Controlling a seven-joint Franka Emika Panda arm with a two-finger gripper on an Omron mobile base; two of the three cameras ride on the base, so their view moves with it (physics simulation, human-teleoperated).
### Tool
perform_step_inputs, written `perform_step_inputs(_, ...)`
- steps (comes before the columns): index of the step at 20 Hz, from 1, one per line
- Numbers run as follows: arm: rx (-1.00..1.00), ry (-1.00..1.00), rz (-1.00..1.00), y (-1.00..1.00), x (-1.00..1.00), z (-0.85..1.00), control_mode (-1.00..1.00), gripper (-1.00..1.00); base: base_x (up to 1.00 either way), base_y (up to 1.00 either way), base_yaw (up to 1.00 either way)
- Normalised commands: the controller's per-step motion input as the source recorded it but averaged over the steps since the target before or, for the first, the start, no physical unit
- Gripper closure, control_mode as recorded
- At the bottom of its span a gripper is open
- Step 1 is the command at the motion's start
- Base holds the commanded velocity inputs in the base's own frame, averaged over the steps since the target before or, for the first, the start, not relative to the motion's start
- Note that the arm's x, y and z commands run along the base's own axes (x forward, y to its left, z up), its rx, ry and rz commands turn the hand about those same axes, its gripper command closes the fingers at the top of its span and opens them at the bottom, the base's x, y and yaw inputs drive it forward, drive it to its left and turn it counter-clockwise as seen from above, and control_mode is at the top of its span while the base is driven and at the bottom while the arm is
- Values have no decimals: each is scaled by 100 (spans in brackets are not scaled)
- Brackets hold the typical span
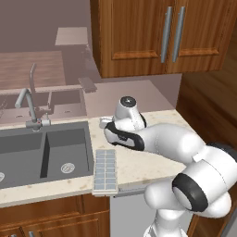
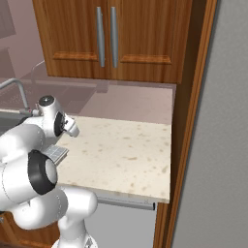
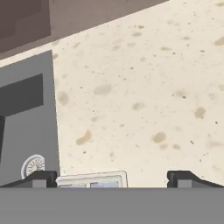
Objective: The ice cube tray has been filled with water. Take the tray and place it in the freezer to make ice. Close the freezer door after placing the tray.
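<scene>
- Hand (image 3: 112, 180) hangs over the speckled beige surface (image 1: 152, 111), its two dark fingertips (image 3: 40, 178) spread wide with nothing between them.
- From the hand view, one end of the tray (image 3: 92, 179) shows just beyond the left fingertip, lying on the surface beside the sink (image 3: 27, 127).
- From the left base view, the hand (image 1: 105, 124) sits low at the end of the white arm (image 1: 166, 143), above the surface and just past the tray's far end; whether it touches anything cannot be told there.
- Tray (image 1: 105, 171) is a pale grey-blue grid of small cells, lying flat along the near edge of the surface, its near end at or slightly over that edge.
- It lies just right of the dark grey double sink (image 1: 44, 152), long side running near to far.
- A corner of the tray (image 2: 54, 154) peeks out from behind the arm (image 2: 29, 145) in the right base view.
- A curved faucet (image 1: 28, 105) stands at the far side of the sink.
- Wooden wall cabinets (image 1: 162, 34) with two long grey handles hang above the far part of the surface.
- Below the near edge of the surface, a grey appliance front (image 2: 123, 223) shows in the right base view.
- A tall wooden panel (image 2: 191, 121) bounds the surface on the right, and a flat grey face (image 2: 223, 145) stands right of it; what it belongs to cannot be told.
</scene>
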Motion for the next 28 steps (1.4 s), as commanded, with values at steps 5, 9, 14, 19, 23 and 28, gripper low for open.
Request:
perform_step_inputs(5,-4,-2,20,0,-37,22,-100,-100,0,0,0)
perform_step_inputs(9,-9,0,29,10,-29,12,-100,-100,0,0,0)
perform_step_inputs(14,-15,0,26,34,-30,1,-100,-100,0,0,0)
perform_step_inputs(19,-22,0,12,63,-22,0,-100,-100,0,0,0)
perform_step_inputs(23,-21,0,5,56,-31,0,-100,-100,0,0,0)
perform_step_inputs(28,-16,0,0,35,-35,0,-100,-100,0,0,0)
